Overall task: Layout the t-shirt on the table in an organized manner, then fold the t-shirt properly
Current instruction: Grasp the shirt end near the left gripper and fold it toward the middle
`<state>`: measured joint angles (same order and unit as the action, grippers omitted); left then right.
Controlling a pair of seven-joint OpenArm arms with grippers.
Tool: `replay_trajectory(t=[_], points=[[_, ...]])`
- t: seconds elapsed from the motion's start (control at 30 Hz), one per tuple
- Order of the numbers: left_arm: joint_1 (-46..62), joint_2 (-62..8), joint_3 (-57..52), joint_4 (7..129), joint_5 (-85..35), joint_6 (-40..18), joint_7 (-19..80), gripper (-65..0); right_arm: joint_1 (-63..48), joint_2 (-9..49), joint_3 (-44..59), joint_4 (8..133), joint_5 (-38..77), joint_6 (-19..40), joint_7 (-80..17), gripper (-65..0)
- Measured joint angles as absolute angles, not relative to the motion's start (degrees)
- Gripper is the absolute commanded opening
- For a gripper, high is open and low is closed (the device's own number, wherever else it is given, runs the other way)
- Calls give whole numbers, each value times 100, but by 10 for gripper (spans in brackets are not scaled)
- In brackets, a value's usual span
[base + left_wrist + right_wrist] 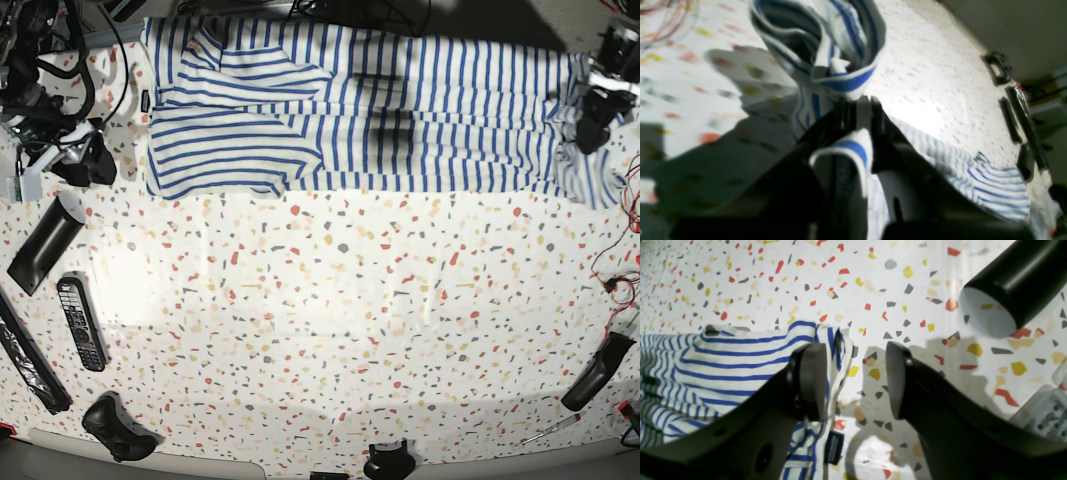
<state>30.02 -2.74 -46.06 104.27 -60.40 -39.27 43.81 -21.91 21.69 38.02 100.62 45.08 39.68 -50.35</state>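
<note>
One t-shirt (400,110) on one table (330,320): left gripper (858,100) grasping it, right gripper (853,380) released.

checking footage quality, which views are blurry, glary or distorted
Left wrist view: soft and smeared, the t-shirt bunched at the left pincer, glare on the table. Right wrist view: sharp table flecks, right pincer casting a hard shadow. Base view: fisheye bending, two dark shadow patches on the shirt.
</note>
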Motion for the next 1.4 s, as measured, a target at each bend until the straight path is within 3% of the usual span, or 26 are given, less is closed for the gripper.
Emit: replay_trajectory(t=[0.43, 0.67, 0.87, 0.97, 1.33, 1.4], points=[[3146, 709, -2755, 10925, -5999, -3798, 4506, -650, -2189, 2174, 3800, 10062, 4508, 3966, -5022, -372], [3468, 727, -1721, 10925, -5749, -3798, 4392, -650, -2161, 2174, 3800, 10062, 4506, 3966, -5046, -372], [3474, 727, -950, 10925, -4858, -3553, 3583, -650, -2032, 2174, 3800, 10062, 4506, 3966, -5046, -372], [3454, 727, -790, 10925, -4237, -3192, 3299, -650, -2032, 2176, 3800, 10062, 4504, 3968, -5048, -372], [3282, 727, -755, 10923, -3271, -3041, 3621, -650, -2032, 2174, 3800, 10062, 4506, 3966, -5065, -372], [3282, 727, -755, 10923, -3273, -3041, 3621, -507, -2032, 2174, 3800, 10062, 4506, 3968, -5065, -372]])
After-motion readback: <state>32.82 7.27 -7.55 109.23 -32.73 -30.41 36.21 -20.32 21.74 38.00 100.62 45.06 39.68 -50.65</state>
